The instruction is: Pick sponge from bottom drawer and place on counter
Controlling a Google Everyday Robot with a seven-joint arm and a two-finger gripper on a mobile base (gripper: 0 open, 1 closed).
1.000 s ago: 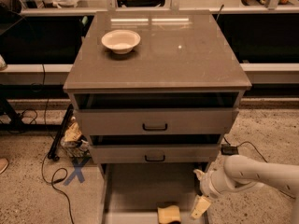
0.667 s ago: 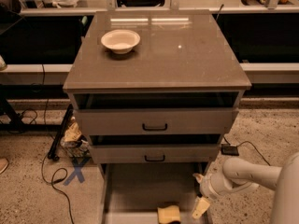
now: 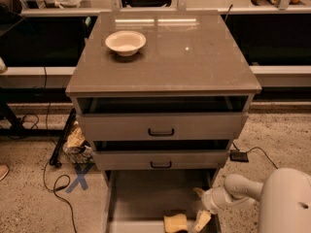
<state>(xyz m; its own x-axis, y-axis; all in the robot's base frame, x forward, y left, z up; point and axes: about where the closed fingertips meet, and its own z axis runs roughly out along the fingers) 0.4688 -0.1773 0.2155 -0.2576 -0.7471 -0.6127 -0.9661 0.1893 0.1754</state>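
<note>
The 2 pale fingers (image 3: 201,221) of the gripper (image 3: 200,208) stand apart with nothing between them. It hangs low in the bottom drawer (image 3: 146,193), out beyond the counter's (image 3: 194,62) front right corner. The sponge (image 3: 176,223) lies just left of it on the drawer floor. It looks light and squashy, so I'd pinch across its narrow sides. Since 1 second ago the gripper has crept lower and leftward, while the sponge hasn't moved.
</note>
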